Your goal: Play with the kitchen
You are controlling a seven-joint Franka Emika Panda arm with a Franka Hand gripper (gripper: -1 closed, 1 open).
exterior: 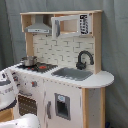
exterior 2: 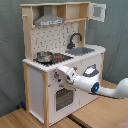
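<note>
The kitchen [exterior 2: 62, 60] stands upright on the wooden floor [exterior 2: 100, 112]; the gripper [exterior 2: 61, 75] is nosed up to its front just above the oven door [exterior 2: 62, 97] – probably going for the knobs; can't tell if the fingers are apart or together.

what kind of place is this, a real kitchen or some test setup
Most likely a lab or test space, not a real kitchen. The kitchen is a toy of white panels and light wood, standing on a wooden floor before a plain grey curtain, and a white robot arm reaches toward its front.
</note>
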